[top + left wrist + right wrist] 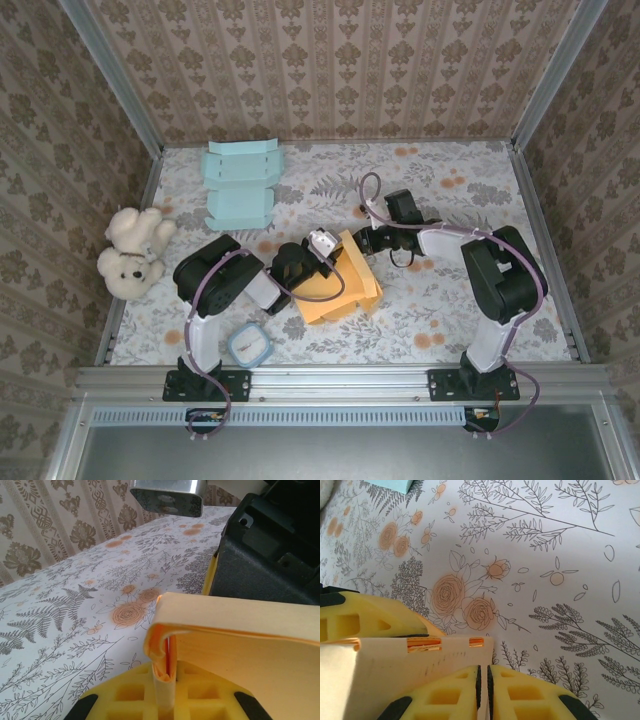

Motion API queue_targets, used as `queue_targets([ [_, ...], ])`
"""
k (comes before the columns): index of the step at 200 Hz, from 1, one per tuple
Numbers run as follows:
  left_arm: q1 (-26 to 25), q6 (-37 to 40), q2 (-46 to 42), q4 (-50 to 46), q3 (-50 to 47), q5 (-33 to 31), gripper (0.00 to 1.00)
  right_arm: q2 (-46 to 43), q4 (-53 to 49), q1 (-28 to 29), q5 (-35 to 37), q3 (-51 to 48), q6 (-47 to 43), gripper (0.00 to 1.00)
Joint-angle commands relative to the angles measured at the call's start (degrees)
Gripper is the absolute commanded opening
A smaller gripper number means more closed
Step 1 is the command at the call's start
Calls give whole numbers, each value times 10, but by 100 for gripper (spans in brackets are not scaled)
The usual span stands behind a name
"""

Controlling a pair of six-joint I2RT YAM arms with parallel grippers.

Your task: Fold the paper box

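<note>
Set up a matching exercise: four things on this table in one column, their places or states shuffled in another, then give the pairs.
1 orange paper box
2 light blue paper box
3 teddy bear
4 small blue-rimmed square object

A flat, at the back, left of centre
B near edge, left of centre
C partly folded, centre
D lying at the left edge

Pairs: 1-C, 2-A, 3-D, 4-B

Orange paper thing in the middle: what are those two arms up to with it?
Two robot arms are folding an orange paper box in the middle of the flowered table. The left pincer is clamped on a folded edge of it. The right pincer is up against the outside of a wall, holding nothing. The box looks partly shaped, not finished. A flat blue box lies at the back, with no arm near it.
</note>
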Motion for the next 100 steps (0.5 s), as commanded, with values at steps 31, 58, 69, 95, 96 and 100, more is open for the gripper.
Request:
queue_targets([
  [31,-7,29,18,-16,29,36,0,5,-21,48,-129,16,-2,16],
  [58,-23,44,23,-17,37,31,0,9,-11,48,-134,13,3,15],
  [69,-23,40,26,-17,40,22,0,8,0,48,-140,7,8,16],
  [95,-23,41,19,-17,34,19,0,-3,-6,47,-107,2,14,16],
  [96,-22,41,19,-17,34,18,0,-3,-6,47,-104,2,14,16],
  [100,-22,42,18,-17,32,17,0,-7,-7,46,-94,1,16,17],
])
